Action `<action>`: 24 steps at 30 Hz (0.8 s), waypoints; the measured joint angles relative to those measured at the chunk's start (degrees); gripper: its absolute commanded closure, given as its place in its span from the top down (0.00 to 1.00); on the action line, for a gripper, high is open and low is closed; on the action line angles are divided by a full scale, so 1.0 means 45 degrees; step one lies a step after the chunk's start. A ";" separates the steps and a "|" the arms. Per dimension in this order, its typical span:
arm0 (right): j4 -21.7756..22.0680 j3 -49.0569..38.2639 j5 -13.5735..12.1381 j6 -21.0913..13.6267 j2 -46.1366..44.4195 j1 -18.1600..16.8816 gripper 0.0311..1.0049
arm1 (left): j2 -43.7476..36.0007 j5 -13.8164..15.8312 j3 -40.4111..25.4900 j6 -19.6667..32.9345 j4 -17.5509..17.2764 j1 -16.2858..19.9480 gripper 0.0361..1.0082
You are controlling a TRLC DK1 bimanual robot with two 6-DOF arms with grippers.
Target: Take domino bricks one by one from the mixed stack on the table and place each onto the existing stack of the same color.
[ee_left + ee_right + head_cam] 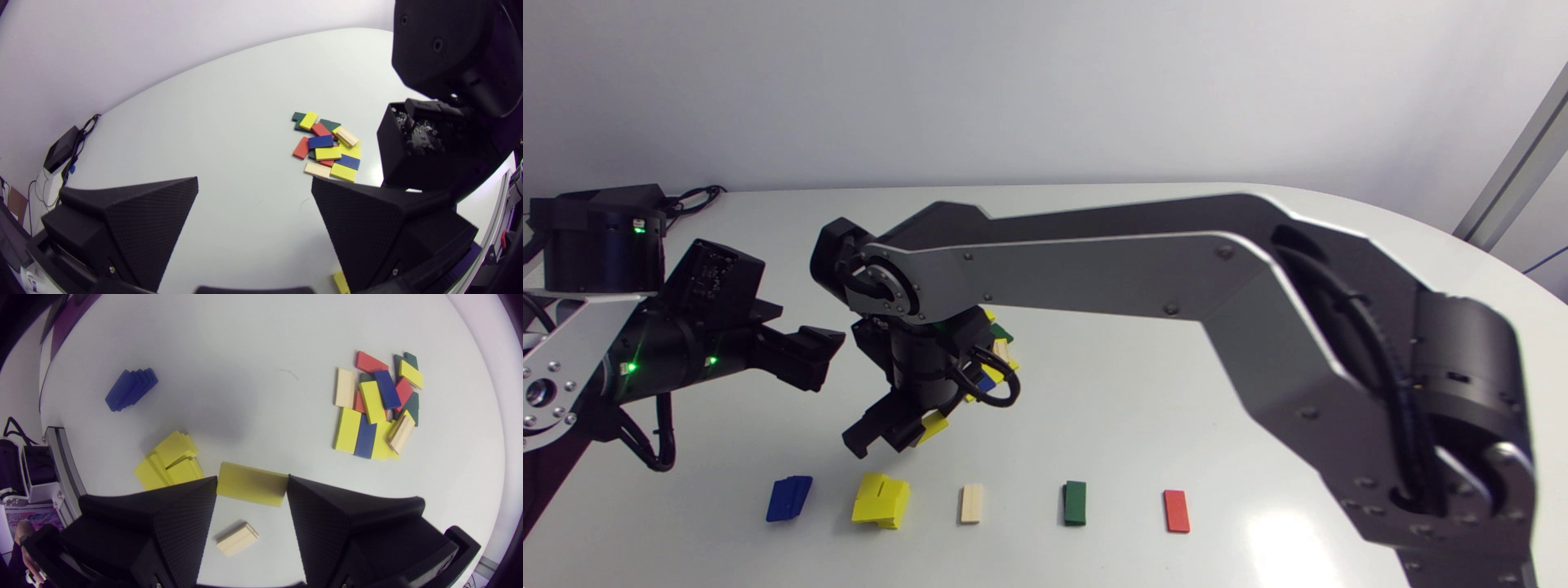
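The right gripper (251, 478) clamps a flat yellow brick (251, 490) by its two short ends between textured black wedge fingers. It holds the brick above the smooth white bench (1135, 392), near the fanned, slipped yellow stack (880, 501). In a row with that stack are a slanted blue stack (788, 498), a pale wood stack (971, 503), a green stack (1075, 502) and a red stack (1176, 511). The mixed pile (376, 408) of rectangular bricks lies jumbled under the right arm. The left gripper (254, 183) hangs wide and empty, well apart from the pile.
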 measured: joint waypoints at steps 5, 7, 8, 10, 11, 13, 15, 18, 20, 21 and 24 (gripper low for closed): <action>-0.0947 0.1928 -0.0015 0.0058 0.1258 0.0058 0.38 | 0.0005 -0.0005 0.0000 -0.0005 0.0000 0.0539 0.98; -0.1302 0.2754 -0.0024 0.0209 0.1739 0.0083 0.38 | 0.0039 -0.0010 0.0000 -0.0010 0.0000 0.0685 0.98; -0.1525 0.3191 -0.0024 0.0306 0.2006 0.0083 0.38 | 0.0063 -0.0015 0.0000 -0.0049 -0.0005 0.0729 0.98; -0.1807 0.3929 -0.0019 0.0529 0.2482 0.0107 0.38 | 0.0136 -0.0019 0.0000 -0.0087 0.0005 0.0792 0.98; -0.1899 0.4216 -0.0019 0.0622 0.2676 0.0112 0.38 | 0.0175 -0.0049 0.0000 -0.0087 0.0000 0.0806 0.98; -0.2079 0.4716 -0.0015 0.0806 0.3065 0.0131 0.38 | 0.0233 -0.0049 0.0000 -0.0092 0.0000 0.0845 0.98; -0.2200 0.5085 -0.0010 0.0986 0.3395 0.0160 0.38 | 0.0257 -0.0049 0.0000 -0.0092 0.0000 0.0850 0.98; -0.2297 0.5503 -0.0005 0.1248 0.3852 0.0223 0.39 | 0.0267 -0.0049 0.0000 -0.0092 0.0000 0.0845 0.98; -0.2390 0.5673 0.0053 0.1370 0.4085 0.0253 0.48 | 0.0282 -0.0049 0.0000 -0.0092 0.0000 0.0850 0.98; -0.2429 0.5780 0.0087 0.1404 0.4192 0.0267 0.53 | 0.0291 -0.0049 0.0000 -0.0092 0.0005 0.0850 0.98; -0.2501 0.5969 0.0087 0.1462 0.4425 0.0272 0.56 | 0.0384 -0.0049 0.0000 -0.0092 0.0000 0.0850 0.98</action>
